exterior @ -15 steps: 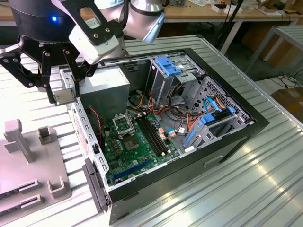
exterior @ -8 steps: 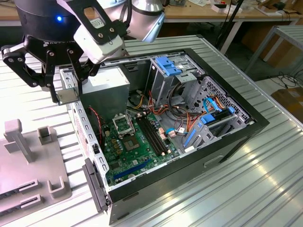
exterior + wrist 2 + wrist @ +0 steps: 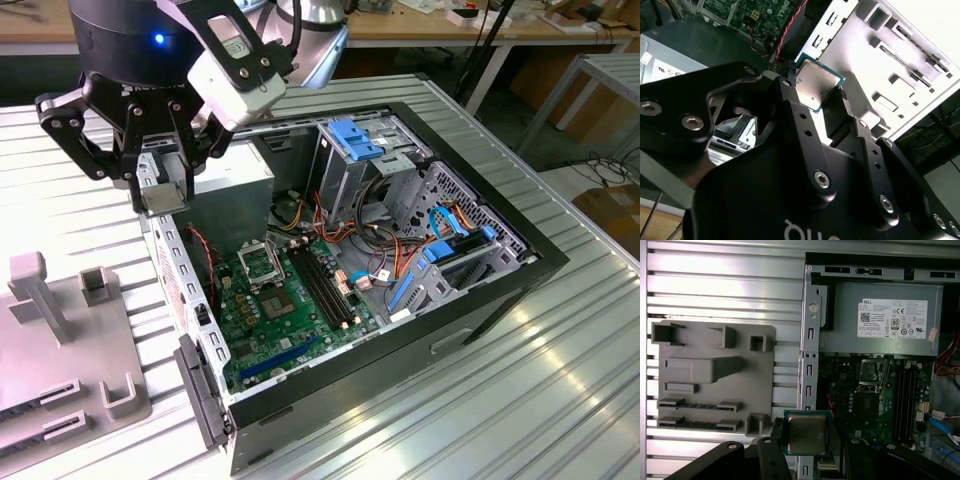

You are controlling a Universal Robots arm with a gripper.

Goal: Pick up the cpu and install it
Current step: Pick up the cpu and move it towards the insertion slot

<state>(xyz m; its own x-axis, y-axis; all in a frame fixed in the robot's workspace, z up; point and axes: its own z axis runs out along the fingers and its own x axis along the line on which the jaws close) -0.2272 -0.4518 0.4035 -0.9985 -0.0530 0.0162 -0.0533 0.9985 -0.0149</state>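
1. Black linkage bars with bolt heads lie closest in both wrist views. They belong to the gripper (image 3: 815,91), whose 2 fingers (image 3: 790,102) are drawn in narrow and clamp opposite edges of the cpu (image 3: 817,85).
2. Held this way, the cpu (image 3: 806,432) is in the air and touches nothing but the fingers. Its silvery-grey face and thin green rim are turned towards the wrist cameras.
3. Seen in the exterior view, the gripper (image 3: 165,195) hangs over the wall of the computer case (image 3: 540,262) on the exterior view's left, above the rim.
4. Below it, in the first wrist view, the perforated side rail (image 3: 810,365) of the case runs behind the cpu. On one side of the rail lies a grey fixture tray (image 3: 715,377) with slots and pegs, and on the other the green motherboard (image 3: 855,405).
5. On that board the metal-framed socket (image 3: 874,372) sits well apart from the cpu, and its centre is dark. 2 pairs of black memory slots (image 3: 905,400) run beside it, and the grey power supply (image 3: 880,315) lies just beyond.
6. Farther into the case, in the exterior view, a drive cage with a blue latch (image 3: 365,140) stands among orange and blue cables (image 3: 400,250).
7. Everything rests on a ribbed metal table (image 3: 520,410), and a wooden workbench (image 3: 420,30) crosses the background.
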